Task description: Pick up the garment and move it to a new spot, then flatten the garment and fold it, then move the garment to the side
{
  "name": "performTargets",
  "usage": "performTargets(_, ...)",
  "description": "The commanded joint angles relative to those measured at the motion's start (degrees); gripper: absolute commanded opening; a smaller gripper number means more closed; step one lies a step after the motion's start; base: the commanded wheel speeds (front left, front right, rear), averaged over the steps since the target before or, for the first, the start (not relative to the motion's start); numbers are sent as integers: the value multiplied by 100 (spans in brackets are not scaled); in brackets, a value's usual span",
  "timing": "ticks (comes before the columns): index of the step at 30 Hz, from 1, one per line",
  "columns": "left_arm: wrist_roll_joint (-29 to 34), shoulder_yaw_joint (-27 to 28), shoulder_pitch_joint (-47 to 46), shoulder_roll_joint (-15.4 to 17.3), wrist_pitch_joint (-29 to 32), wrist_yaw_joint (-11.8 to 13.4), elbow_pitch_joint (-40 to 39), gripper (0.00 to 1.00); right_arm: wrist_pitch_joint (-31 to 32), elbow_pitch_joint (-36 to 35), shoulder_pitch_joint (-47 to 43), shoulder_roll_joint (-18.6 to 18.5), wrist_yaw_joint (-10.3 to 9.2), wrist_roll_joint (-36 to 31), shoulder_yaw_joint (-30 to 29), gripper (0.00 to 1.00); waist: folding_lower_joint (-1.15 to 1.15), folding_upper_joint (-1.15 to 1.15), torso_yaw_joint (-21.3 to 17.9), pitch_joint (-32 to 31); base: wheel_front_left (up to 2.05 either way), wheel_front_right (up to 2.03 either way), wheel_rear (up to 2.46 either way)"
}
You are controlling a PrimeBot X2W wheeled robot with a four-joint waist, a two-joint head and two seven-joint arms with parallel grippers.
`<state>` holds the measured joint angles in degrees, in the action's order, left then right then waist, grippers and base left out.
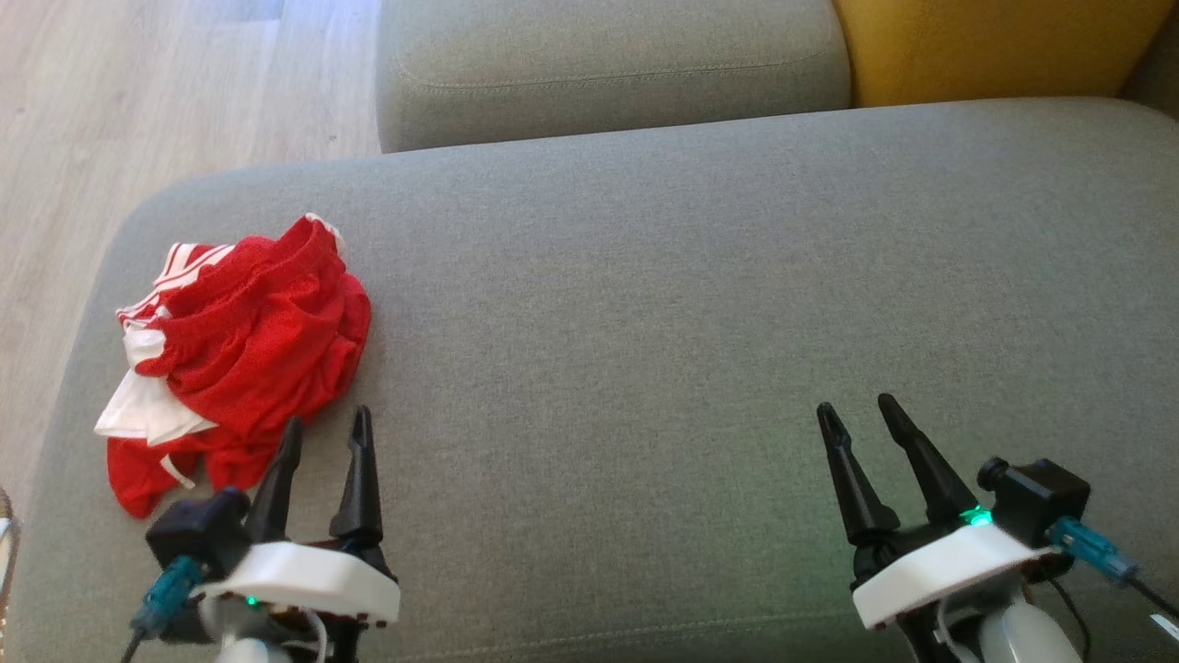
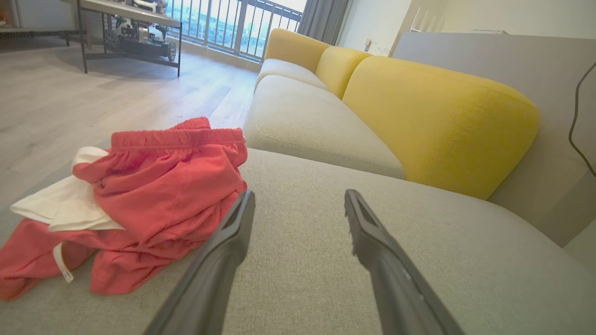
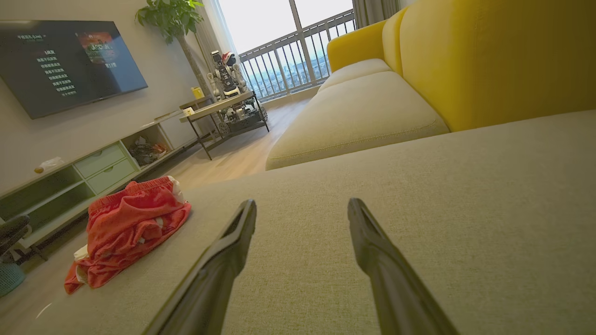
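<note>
A crumpled red garment (image 1: 249, 354) with white trim lies in a heap at the left end of the grey sofa seat (image 1: 645, 322). It shows at the left in the left wrist view as the garment (image 2: 158, 195) and farther off as the garment (image 3: 128, 223) in the right wrist view. My left gripper (image 1: 327, 419) stands open just in front of the heap, its left finger near the cloth's edge, nothing between its fingers. My right gripper (image 1: 857, 405) is open over bare seat at the lower right, far from the garment.
A second grey seat cushion (image 1: 608, 64) lies behind, with a yellow backrest (image 1: 995, 46) at the upper right. Wooden floor (image 1: 138, 101) runs along the left past the seat's rounded edge. A metal side table (image 3: 223, 111) and TV stand (image 3: 93, 167) are across the room.
</note>
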<state>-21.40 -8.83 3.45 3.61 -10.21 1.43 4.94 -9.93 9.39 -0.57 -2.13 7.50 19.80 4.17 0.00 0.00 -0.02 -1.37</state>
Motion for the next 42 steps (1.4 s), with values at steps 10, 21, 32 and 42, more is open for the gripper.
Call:
performTargets(10, 792, -33, -89, 90, -227, -83, -135, 100, -253, -193, 332, -67, -1, -809, 85, 100, 0, 0, -2, -10, 0, 0, 0)
performTargets(21, 1267, -19, -49, 32, -394, -79, -35, 100, -422, -198, 351, -72, -1, -1442, 113, 100, 0, 0, -36, -50, 0, 0, 0)
performTargets(32, 1407, 158, -50, -32, -479, -87, 121, 100, -507, -78, 346, -75, -1, -1730, 91, 100, 0, 0, -77, -72, 0, 0, 0)
performTargets(42, 1350, 153, -47, -60, -479, -150, 273, 100, -507, 194, 367, -75, -1, -1675, 12, 100, 0, 0, -64, -82, 0, 0, 0)
